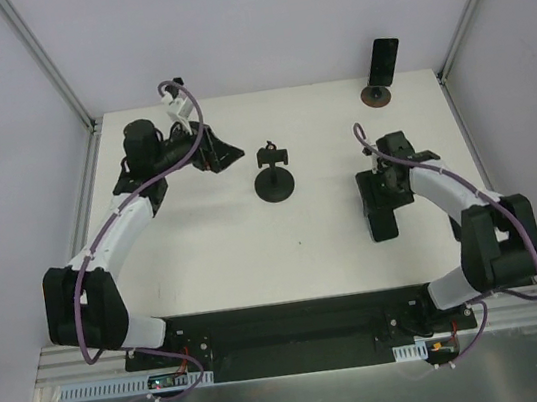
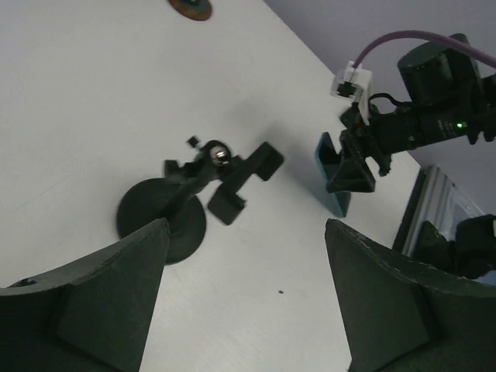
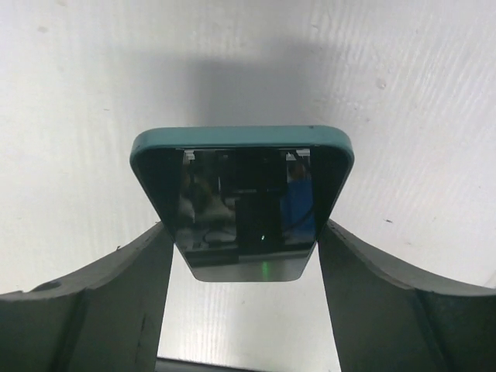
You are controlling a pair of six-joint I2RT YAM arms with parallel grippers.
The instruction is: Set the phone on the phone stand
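The phone [image 3: 242, 178], dark-screened in a teal case, sits between the fingers of my right gripper [image 3: 242, 229], which is shut on its two long edges. In the top view the right gripper [image 1: 385, 182] holds the phone [image 1: 383, 219] at the table's right, right of the stand. From the left wrist view the phone [image 2: 332, 172] hangs tilted with its lower end close to the table. The black phone stand [image 1: 274, 174] has a round base and a small cradle [image 2: 225, 170] and stands mid-table. My left gripper [image 1: 224, 152] is open and empty, left of the stand [image 2: 246, 232].
A dark upright slab on a brown round base [image 1: 383, 71] stands at the back right edge; its base shows in the left wrist view [image 2: 191, 6]. White walls with metal frame posts [image 1: 46, 62] close in the table on three sides.
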